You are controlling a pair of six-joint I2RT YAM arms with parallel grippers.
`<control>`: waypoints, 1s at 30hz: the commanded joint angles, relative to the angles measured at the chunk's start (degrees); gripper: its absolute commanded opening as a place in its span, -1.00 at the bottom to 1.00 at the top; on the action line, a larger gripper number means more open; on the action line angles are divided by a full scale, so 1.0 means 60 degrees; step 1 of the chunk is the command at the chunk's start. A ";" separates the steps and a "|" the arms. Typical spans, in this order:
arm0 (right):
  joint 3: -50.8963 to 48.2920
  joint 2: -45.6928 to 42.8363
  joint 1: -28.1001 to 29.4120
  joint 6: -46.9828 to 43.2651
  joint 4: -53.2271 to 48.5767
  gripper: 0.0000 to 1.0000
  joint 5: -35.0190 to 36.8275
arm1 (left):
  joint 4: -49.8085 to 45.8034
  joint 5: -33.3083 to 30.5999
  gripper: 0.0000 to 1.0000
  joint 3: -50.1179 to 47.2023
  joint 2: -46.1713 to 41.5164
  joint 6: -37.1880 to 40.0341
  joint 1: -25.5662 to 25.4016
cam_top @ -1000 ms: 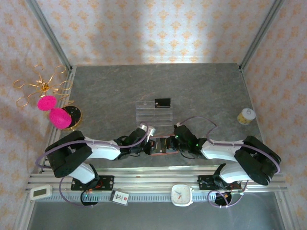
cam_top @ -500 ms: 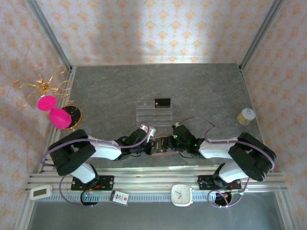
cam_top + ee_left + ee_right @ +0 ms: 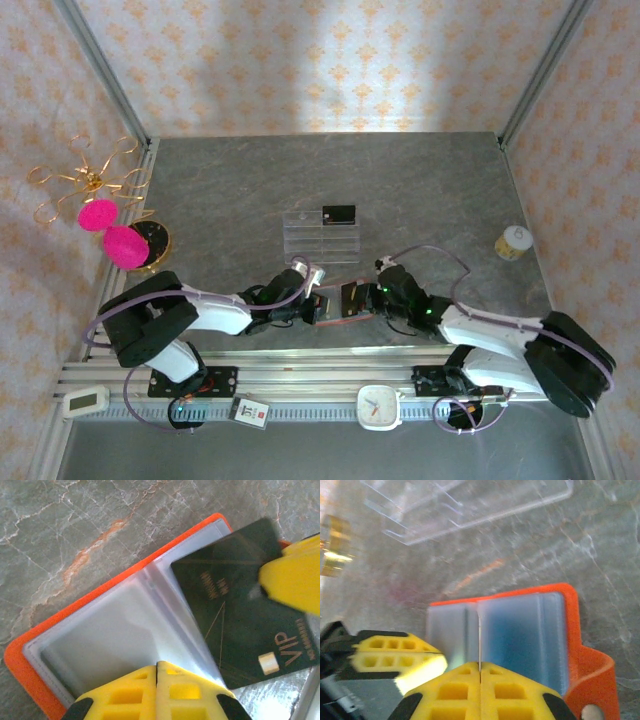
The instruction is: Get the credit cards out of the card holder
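Note:
The orange card holder (image 3: 30,645) lies open on the table near the front edge, its grey-blue sleeves (image 3: 520,640) facing up. It sits between both grippers (image 3: 335,312). My right gripper (image 3: 479,669) is shut on a black credit card marked VIP (image 3: 235,610). From the right wrist the card is a thin edge-on line; it slants over the holder's right page. My left gripper (image 3: 157,666) is shut, its tips against the clear sleeve of the left page. Another dark credit card (image 3: 339,213) lies on the clear tray (image 3: 320,238).
The clear compartment tray (image 3: 470,510) stands just beyond the holder. A small yellow jar (image 3: 514,242) with a whitish lid is at the right edge. Pink pompoms on a gold stand (image 3: 115,240) sit at the left. The aluminium rail (image 3: 320,375) runs along the near edge.
My right gripper has drawn back to the right, and the black card has come out over the holder's page. The left gripper stays put on the holder.

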 commanded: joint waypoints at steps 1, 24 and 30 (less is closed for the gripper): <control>0.0295 -0.0829 -0.0063 -0.0929 -0.0437 -1.00 0.0221 | 0.0203 0.0123 -0.91 0.0111 -0.1069 -0.0118 0.0164; 0.0944 -0.2279 -0.0063 -0.0264 0.3577 -1.00 -0.1083 | 0.6124 0.1061 -0.35 -0.2048 -0.4350 -0.1936 0.0833; 0.1097 -0.1971 -0.0035 -0.0135 0.4175 -1.00 -0.1436 | 0.6235 0.1098 -0.35 -0.2033 -0.4225 -0.2025 0.0860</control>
